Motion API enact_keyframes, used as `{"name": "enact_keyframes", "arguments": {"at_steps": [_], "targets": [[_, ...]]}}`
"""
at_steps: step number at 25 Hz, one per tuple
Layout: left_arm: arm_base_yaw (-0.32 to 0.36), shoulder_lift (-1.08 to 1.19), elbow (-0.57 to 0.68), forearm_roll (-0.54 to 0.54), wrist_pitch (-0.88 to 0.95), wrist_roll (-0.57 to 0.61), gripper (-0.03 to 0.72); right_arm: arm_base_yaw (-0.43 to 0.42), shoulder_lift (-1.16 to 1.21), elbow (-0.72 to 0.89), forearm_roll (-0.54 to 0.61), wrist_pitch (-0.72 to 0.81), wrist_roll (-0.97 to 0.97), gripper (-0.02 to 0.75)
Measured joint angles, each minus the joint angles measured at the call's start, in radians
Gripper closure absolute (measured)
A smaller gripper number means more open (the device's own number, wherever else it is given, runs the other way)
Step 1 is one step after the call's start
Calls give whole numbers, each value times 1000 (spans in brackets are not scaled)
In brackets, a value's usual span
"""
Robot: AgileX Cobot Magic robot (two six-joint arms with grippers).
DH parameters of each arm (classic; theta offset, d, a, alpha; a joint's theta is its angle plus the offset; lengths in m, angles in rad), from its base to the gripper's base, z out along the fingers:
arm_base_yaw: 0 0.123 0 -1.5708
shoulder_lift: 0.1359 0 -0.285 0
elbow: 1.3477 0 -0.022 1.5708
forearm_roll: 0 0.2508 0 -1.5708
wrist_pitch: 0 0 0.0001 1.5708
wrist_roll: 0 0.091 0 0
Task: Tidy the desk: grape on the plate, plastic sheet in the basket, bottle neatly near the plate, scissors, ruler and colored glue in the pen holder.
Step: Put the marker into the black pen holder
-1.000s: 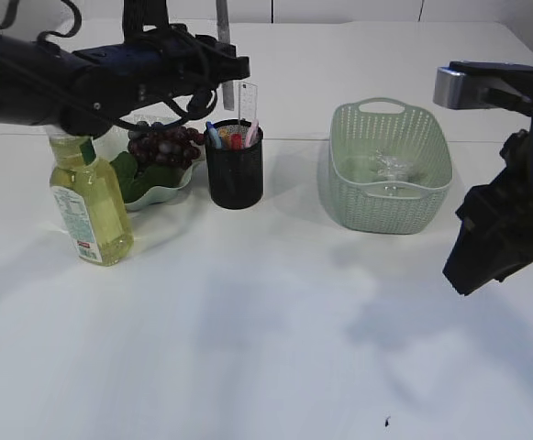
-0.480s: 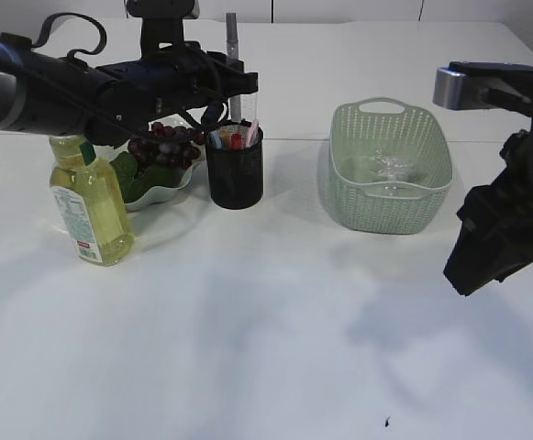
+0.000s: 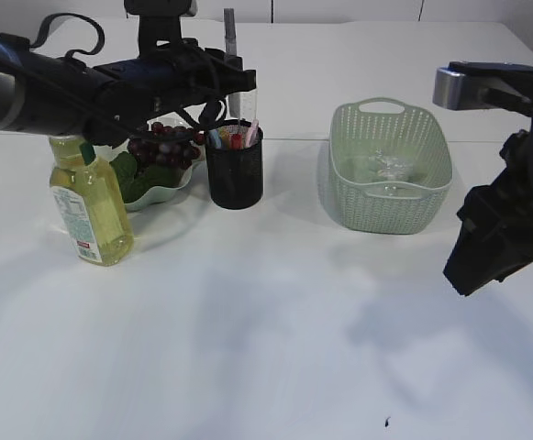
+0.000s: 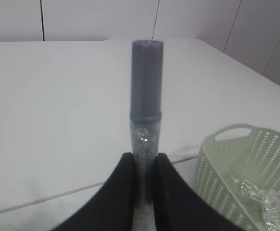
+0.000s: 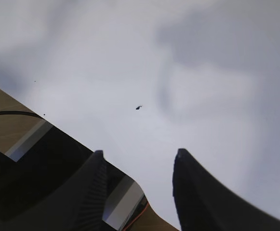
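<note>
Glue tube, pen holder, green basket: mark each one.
glue tube (image 4: pixel 146 103), left wrist view, on its grey cap.
pen holder (image 3: pixel 235 172), exterior view, on its black mesh wall.
green basket (image 3: pixel 369 209), exterior view, on its front wall.

One bottle (image 3: pixel 89 209) at nine o'clock, one plate (image 3: pixel 156 192) carrying one bunch of grapes (image 3: pixel 163 147), one pen holder (image 3: pixel 235 170) near eleven, one glue tube (image 4: pixel 146 120), one basket (image 3: pixel 390 170) at two holding one plastic sheet (image 3: pixel 387 168).
</note>
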Motion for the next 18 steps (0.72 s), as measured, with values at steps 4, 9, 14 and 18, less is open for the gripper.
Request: {"name": "enact_keyframes", "arguments": {"at_steps": [4, 9, 14, 18], "targets": [[5, 14, 0, 2, -22, 2, 622, 0, 0, 0, 0, 0, 0, 374], [6, 27, 0, 2, -31, 2, 617, 0, 0, 0, 0, 0, 0, 374], [8, 27, 0, 9, -33, 2, 613, 0, 0, 0, 0, 0, 0, 374], [8, 27, 0, 41, -37, 2, 592, 0, 0, 0, 0, 0, 0, 374]]}}
